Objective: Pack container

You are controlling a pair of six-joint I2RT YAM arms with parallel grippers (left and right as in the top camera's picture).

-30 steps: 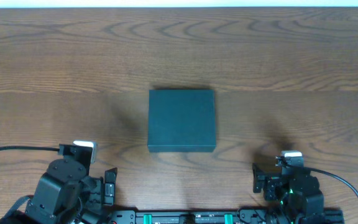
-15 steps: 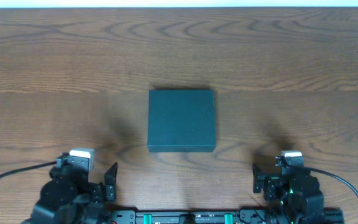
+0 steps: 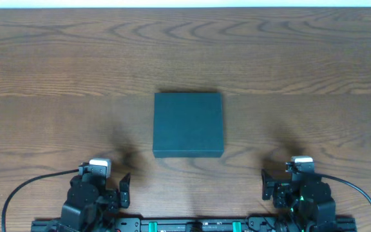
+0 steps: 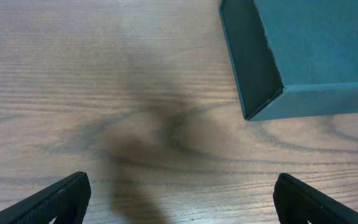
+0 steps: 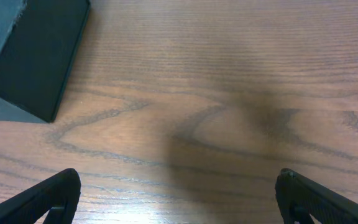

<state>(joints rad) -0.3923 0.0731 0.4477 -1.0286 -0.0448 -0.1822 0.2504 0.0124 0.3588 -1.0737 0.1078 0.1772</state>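
1. Overhead: the closed box lies ahead of and between the left gripper and right gripper, well apart from both.
2. Left wrist: fingers spread wide, holding nothing; box corner ahead, to the right.
3. Right wrist: fingers spread wide, empty; box corner ahead-left.

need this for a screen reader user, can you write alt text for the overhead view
A closed dark teal box sits at the centre of a wooden table. Both arms are at the near edge, the left end effector and right end effector open and apart from the box.
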